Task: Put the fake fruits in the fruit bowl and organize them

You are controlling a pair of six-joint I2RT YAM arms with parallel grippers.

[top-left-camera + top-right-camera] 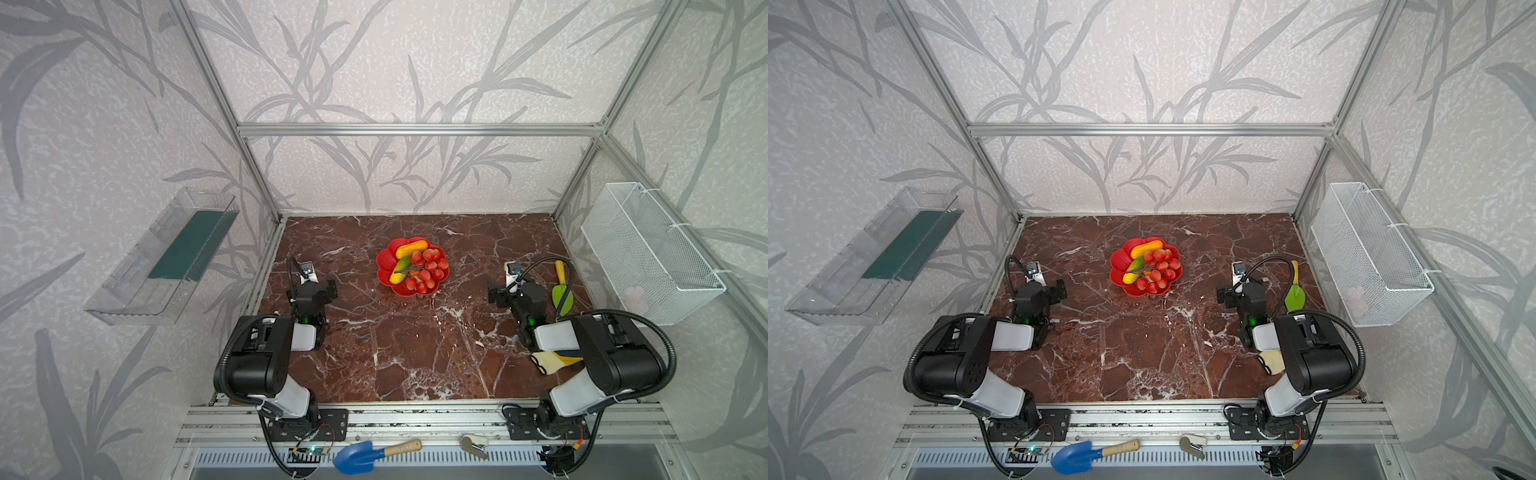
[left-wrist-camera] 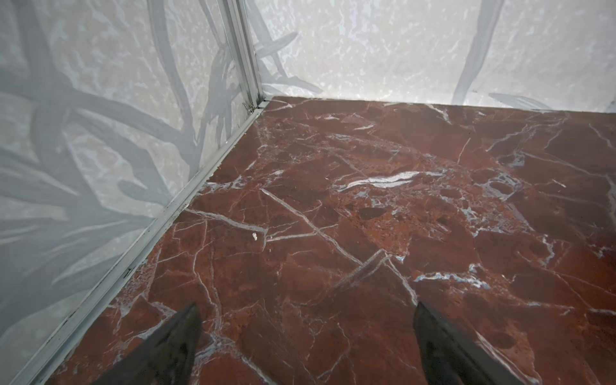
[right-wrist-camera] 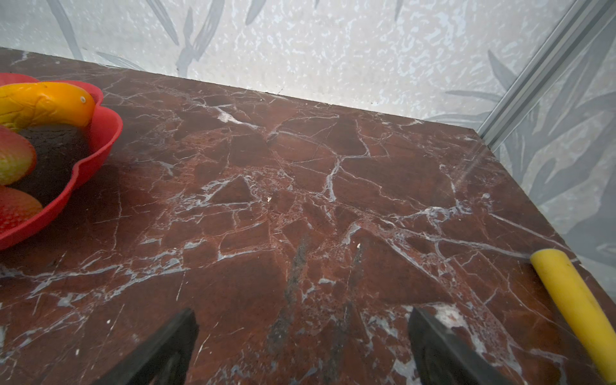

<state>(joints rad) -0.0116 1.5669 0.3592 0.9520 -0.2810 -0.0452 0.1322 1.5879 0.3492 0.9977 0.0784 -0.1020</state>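
Starting at the near edge: a blue trowel (image 1: 357, 457) on the front rail, off the table (image 1: 415, 353), of no concern here. Just behind, both arms folded low over their bases, elbows high, wrists pointing to the far wall.

Left gripper (image 2: 306, 310) low over bare marble close to the left wall, jaws wide apart, nothing between. Right gripper (image 3: 303, 315) likewise low over bare marble, jaws wide apart and empty, with the green trowel (image 1: 562, 297) just beside and the yellow-black glove (image 1: 552, 361) near the forearm; neither to be touched.

Farther on, toward the back middle, the fruit bowl (image 1: 384, 259), well apart from both grippers. Inside: yellow-orange oblong (image 1: 411, 248) at the far rim, green-yellow oblong (image 1: 401, 270) beside it, bunch of red berries (image 1: 428, 274) on the right and near part, dark avocado (image 3: 55, 156) and strawberry (image 3: 15, 156) in the right wrist view. No orange ball to be found, maybe hidden. No fruit loose on the marble.

Judged so: placing finished, organizing probably too. Next move, if any: only a small tidying, calling for a long forward reach and a gentle pinch, so as not to tip the shallow dish.
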